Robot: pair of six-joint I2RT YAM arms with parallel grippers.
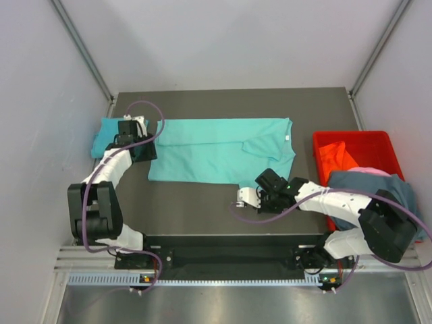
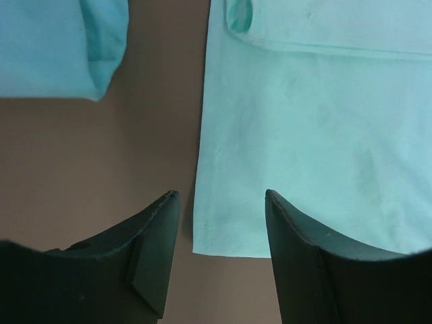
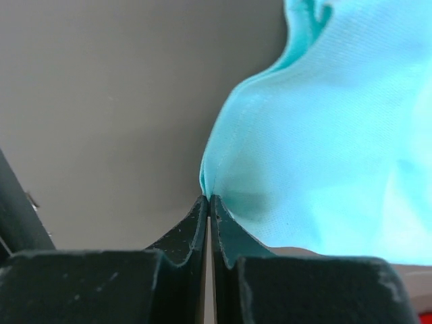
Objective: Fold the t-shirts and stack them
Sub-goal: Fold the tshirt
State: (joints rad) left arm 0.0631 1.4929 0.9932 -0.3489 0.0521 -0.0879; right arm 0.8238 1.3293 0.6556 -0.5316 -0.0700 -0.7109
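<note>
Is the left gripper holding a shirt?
No, the left gripper is open, fingers apart, straddling the mint shirt edge without pinching it.

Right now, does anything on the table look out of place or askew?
Yes: the slate grey-blue shirt spills over the near rim of the red crate rather than lying inside. The right gripper grips the mint shirt normally.

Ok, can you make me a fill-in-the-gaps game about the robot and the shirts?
The right gripper is ____ on an edge of the mint-teal t-shirt.
The left gripper is ____, holding nothing.
The grey-blue t-shirt drapes over a ____ crate.
Missing words: shut, open, red.
</note>
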